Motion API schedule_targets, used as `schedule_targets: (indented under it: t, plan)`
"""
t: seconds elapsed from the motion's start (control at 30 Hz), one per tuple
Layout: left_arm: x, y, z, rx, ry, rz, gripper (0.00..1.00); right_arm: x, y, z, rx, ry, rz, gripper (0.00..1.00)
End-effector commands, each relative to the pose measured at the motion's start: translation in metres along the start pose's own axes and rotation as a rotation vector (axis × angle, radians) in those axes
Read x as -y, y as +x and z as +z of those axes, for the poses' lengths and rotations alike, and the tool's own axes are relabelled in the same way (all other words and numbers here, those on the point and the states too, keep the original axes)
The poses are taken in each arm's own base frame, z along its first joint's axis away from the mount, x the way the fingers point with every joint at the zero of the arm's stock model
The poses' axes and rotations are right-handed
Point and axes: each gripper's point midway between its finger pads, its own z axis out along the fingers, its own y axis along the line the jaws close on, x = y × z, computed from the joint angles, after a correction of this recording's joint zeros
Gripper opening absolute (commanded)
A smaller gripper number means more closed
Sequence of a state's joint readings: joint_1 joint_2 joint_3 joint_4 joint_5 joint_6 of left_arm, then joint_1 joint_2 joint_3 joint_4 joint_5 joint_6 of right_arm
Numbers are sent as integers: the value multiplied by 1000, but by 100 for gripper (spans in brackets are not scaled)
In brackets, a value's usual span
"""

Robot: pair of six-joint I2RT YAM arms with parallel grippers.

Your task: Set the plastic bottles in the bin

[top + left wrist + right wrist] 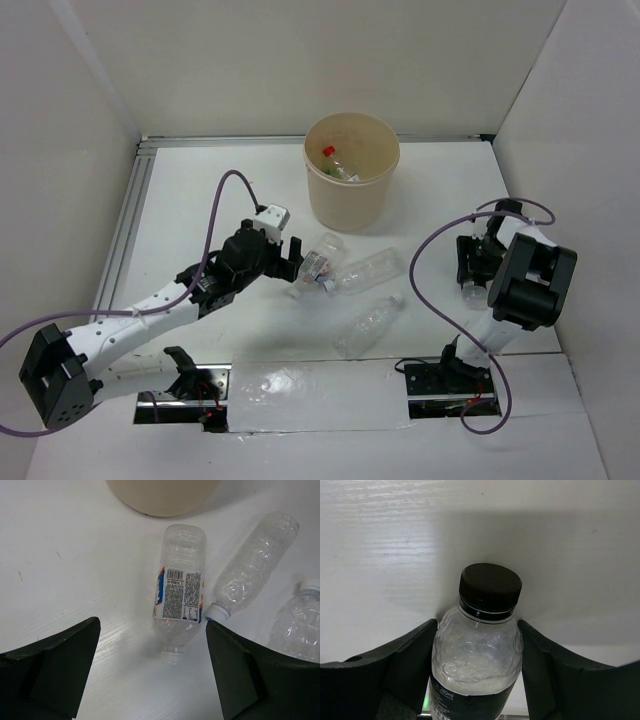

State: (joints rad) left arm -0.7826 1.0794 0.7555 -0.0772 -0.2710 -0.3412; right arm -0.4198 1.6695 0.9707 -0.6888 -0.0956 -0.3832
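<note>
Top view first: the bin (352, 170) stands far and central on the table (200, 200), with a few bottles already inside. The left gripper (292, 257) sits just beside a labelled bottle (320, 262) lying to its right. It is the nearer arm for that one. The right gripper (472, 262) is low at the right side, well apart from the bin.

Left wrist view: the fingers (55, 665) are spread wide, touching nothing. The labelled bottle lies straight ahead with its long axis running away toward the bin, neck end nearest. A straight advance should straddle it, I reckon.

Right wrist view: a black-capped bottle (477, 655) sits between the fingers (395, 665), cap pointing away from the wrist, both sides hugged. Truly pinched? Cannot tell.
</note>
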Motion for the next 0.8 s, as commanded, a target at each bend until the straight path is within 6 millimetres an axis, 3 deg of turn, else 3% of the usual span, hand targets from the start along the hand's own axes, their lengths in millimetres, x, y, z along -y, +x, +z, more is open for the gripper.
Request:
schedule_targets:
  t: [0.0,0.1,0.13,0.23,0.27,0.33,0.4,0.43,0.6,0.63,0.67,0.7,0.73,0.77]
  plan:
    - [-1,-2,7,30,-15,3,100,-7,-9,-10,14,-66,-17,33]
    - [-1,5,17,10,-21,18,100,-16,-45,-48,142,-134,-85,20]
    - [2,9,22,-2,-12,20,100,-26,-71,-75,225,-186,-143,15]
    - [5,14,29,-22,-4,24,100,-52,-116,-136,411,-309,-249,12]
    - [8,19,34,-38,10,27,100,-66,-146,-171,521,-314,-324,12]
    - [10,26,40,-58,16,31,100,-91,-173,-213,655,-342,-436,11]
    - [11,30,45,-78,21,44,100,-120,-207,-264,838,-363,-557,9]
    - [10,37,50,-97,16,49,100,-151,-221,-292,944,-409,-624,9]
    - [7,41,67,-114,-6,80,100,-244,-247,-387,1285,-536,-812,9]
    - [8,39,71,-114,-6,80,100,-273,-247,-392,1301,-588,-843,9]
    - [9,37,73,-114,-6,80,100,-285,-251,-396,1312,-607,-848,9]
    - [9,41,78,-121,-8,82,100,-299,-260,-380,1270,-652,-834,9]
    - [14,35,82,-103,6,77,100,-318,-261,-387,1284,-670,-858,9]
    - [14,32,82,-93,9,74,100,-326,-266,-381,1277,-676,-847,9]
